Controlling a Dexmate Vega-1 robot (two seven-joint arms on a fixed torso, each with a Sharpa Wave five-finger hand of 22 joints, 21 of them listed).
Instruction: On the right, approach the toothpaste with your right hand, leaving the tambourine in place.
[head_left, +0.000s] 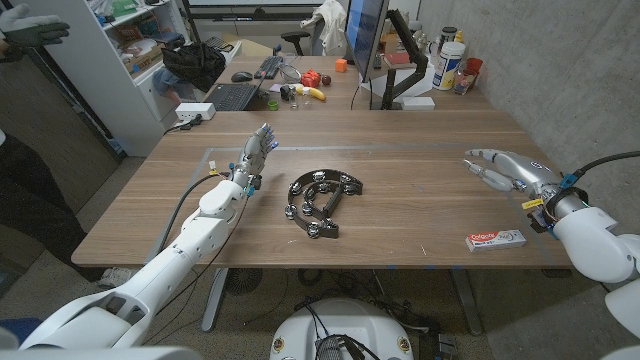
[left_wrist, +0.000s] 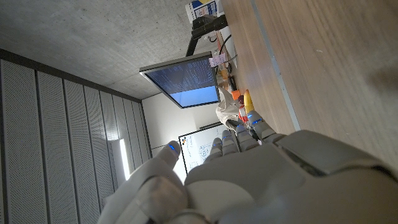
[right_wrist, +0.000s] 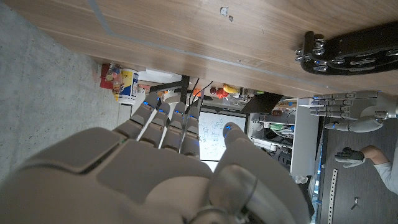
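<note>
You are working over a long wooden table (head_left: 400, 150) with a pale rectangle marked on its top. Your left arm reaches in from the near left corner, and its white left hand (head_left: 256, 153) is up over the left part of the table, fingers straight and close together, gripping nothing. In the left wrist view that hand (left_wrist: 249, 180) points toward a dark monitor (left_wrist: 186, 79) behind the table.

Your white right hand (head_left: 505, 169) hovers over the table's right side, fingers stretched out and slightly spread toward the middle, with nothing in it. The right wrist view shows the same hand (right_wrist: 168, 162) from behind, fingers extended.

The black half-moon tambourine with silver jingles (head_left: 322, 201) lies flat near the table's middle, between your two hands and apart from both. It also appears at the edge of the right wrist view (right_wrist: 348, 50).

The white and red toothpaste box (head_left: 496, 239) lies flat close to the table's near edge on the right, nearer to you than the right hand and just beside that arm's wrist, not touched.
</note>
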